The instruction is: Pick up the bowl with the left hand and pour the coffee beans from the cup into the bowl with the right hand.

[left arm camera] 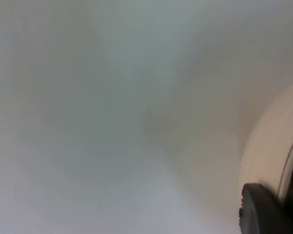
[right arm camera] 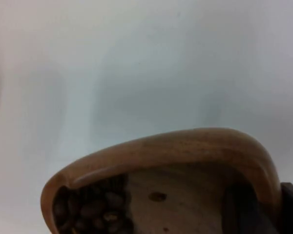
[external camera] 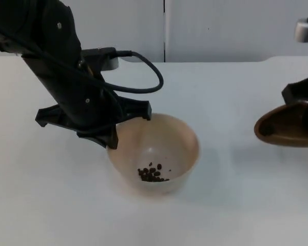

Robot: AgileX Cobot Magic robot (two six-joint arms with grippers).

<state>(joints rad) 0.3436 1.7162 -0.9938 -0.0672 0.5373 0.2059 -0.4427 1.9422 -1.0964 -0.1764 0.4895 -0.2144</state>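
A cream bowl sits mid-table with a small heap of coffee beans in its bottom. My left gripper is shut on the bowl's left rim. In the left wrist view the bowl's outer wall curves beside a black fingertip. At the table's right edge my right gripper is shut on a brown wooden cup, tipped with its mouth toward the bowl and well apart from it. In the right wrist view the cup's rim holds more beans.
White table stretches around the bowl, with open room between bowl and cup. The grey partition wall closes off the back. The left arm's body leans over the table's left part.
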